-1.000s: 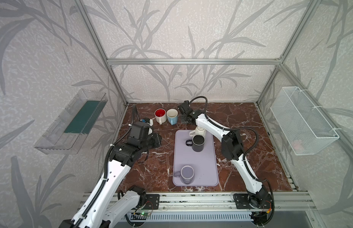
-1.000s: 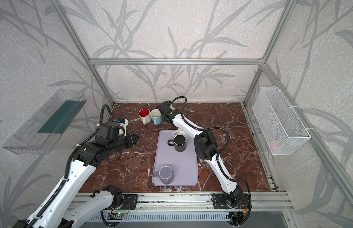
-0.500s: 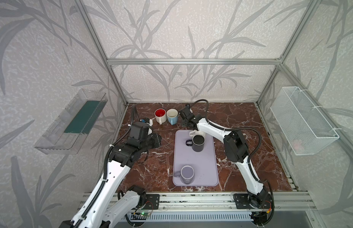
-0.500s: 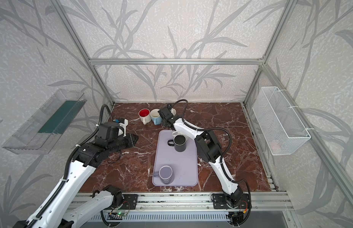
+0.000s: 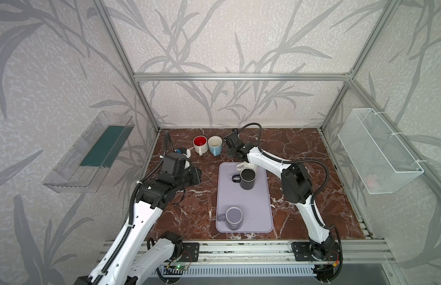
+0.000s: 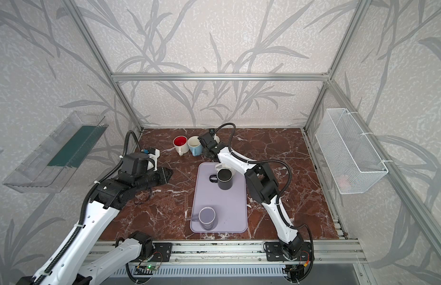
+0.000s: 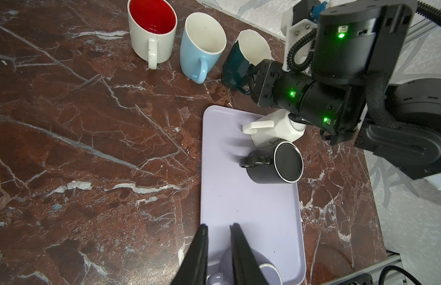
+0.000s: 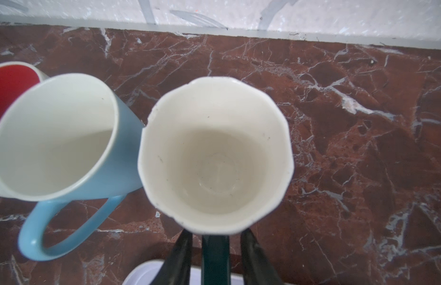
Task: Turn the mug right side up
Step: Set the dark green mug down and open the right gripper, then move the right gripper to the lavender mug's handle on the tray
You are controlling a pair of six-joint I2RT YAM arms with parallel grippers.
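The mug (image 8: 214, 158) is dark teal outside and white inside. It stands upright, mouth up, on the marble table beside the blue mug (image 8: 66, 138), almost touching it. Its teal side (image 7: 235, 66) shows in the left wrist view, and in both top views the right wrist mostly hides it. My right gripper (image 8: 215, 234) is open, with one finger on each side of the teal handle (image 8: 215, 256) and a gap at both. My left gripper (image 7: 219, 225) is slightly open and empty, hovering at the tray's left edge, seen in a top view (image 5: 198, 176).
A white mug with a red inside (image 5: 199, 144) stands left of the blue mug (image 5: 215, 145). The lilac tray (image 5: 244, 199) holds a black mug (image 5: 248, 179), an upside-down white mug (image 7: 276, 130) and a lilac mug (image 5: 233, 217). A wire basket (image 5: 377, 153) hangs on the right wall.
My right gripper's fingers have parted from the teal mug's handle, and that wrist has shifted slightly toward the tray. The left arm has stayed where it was.
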